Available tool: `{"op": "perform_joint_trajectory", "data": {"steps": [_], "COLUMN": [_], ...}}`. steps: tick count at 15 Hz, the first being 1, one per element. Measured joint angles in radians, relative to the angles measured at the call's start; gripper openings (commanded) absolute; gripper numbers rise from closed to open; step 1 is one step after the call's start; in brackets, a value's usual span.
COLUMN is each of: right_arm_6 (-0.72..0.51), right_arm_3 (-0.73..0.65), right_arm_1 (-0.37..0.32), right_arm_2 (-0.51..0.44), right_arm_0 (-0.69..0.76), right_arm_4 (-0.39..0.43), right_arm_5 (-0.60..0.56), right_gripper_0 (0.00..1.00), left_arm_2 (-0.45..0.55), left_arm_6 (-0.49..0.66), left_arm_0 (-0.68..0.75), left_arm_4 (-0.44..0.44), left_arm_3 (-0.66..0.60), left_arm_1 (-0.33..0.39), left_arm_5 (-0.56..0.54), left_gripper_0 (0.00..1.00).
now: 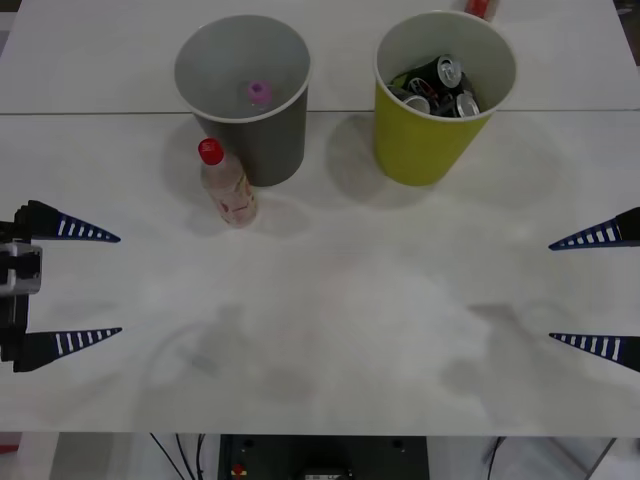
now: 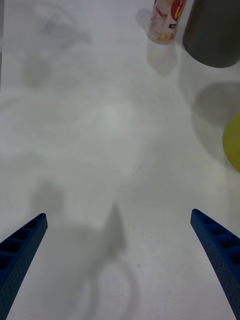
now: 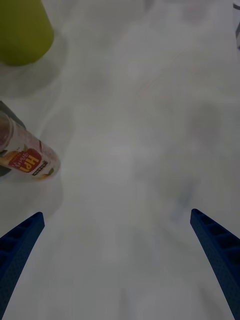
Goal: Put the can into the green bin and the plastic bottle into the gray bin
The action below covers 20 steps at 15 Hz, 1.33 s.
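A: Standing upright on the white tabletop (image 1: 330, 300): plastic bottle (image 1: 228, 185), red cap up, right against the near wall of the gray bin (image 1: 246, 95). Inside that bin, a pink-capped item (image 1: 259, 92). Beside it, apart, the green bin (image 1: 440, 95), already holding several cans (image 1: 445, 85).

B: And the hands?

A: Left hand (image 1: 70, 285) raised at the left edge, blue fingers spread wide, holding nothing. Right hand (image 1: 595, 290) mirrored at the right edge, likewise spread and empty. Both well short of the bottle.

B: Risks from here?

A: Probably the tight spot. Barely any gap between bottle and gray bin, so a finger sliding in on the bin side could shove the bin or tip the bottle over. Being tall, narrow and light, likely to topple or roll from a glancing touch. Smooth clear plastic, so possibly a slip if pinched near the cap.
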Motion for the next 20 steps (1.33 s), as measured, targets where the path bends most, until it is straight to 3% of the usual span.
{"op": "perform_joint_trajectory", "data": {"steps": [3, 5, 14, 20], "right_arm_6": [0.0, 0.0, 0.0, 0.0], "right_arm_3": [0.0, 0.0, 0.0, 0.0], "right_arm_1": [0.0, 0.0, 0.0, 0.0], "right_arm_2": [0.0, 0.0, 0.0, 0.0], "right_arm_0": [0.0, 0.0, 0.0, 0.0], "right_arm_4": [0.0, 0.0, 0.0, 0.0], "right_arm_5": [0.0, 0.0, 0.0, 0.0], "right_gripper_0": [1.0, 1.0, 1.0, 1.0], "left_arm_2": [-0.009, -0.051, -0.169, -0.368], "left_arm_6": [0.026, 0.098, 0.703, 1.097], "left_arm_0": [0.001, 0.015, 0.105, 0.103], "left_arm_4": [-0.043, -0.115, -0.446, -0.812], "left_arm_3": [-0.007, -0.051, -0.24, -0.229], "left_arm_1": [-0.069, -0.081, -0.081, -0.081], "left_arm_5": [0.021, 0.103, 0.441, 0.768], "left_gripper_0": [1.0, 1.0, 1.0, 1.0]}}
